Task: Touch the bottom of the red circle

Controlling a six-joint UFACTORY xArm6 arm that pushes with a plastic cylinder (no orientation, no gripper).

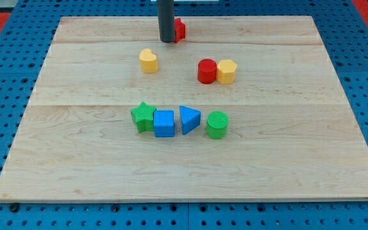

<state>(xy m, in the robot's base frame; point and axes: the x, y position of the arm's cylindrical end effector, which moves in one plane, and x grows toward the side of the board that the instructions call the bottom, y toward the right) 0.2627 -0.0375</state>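
Observation:
The red circle point(207, 71) stands on the wooden board right of centre, touching a yellow hexagon point(227, 71) on its right. My tip point(167, 41) is near the view's top, well up and to the left of the red circle. It stands against a red block point(180, 30) that is partly hidden behind the rod, so its shape is unclear.
A yellow heart-like block point(148, 61) lies below and left of my tip. A row lies lower down: green star point(144, 115), blue cube point(164, 123), blue triangle point(188, 119), green circle point(217, 124). The board point(75, 160) lies on a blue pegboard.

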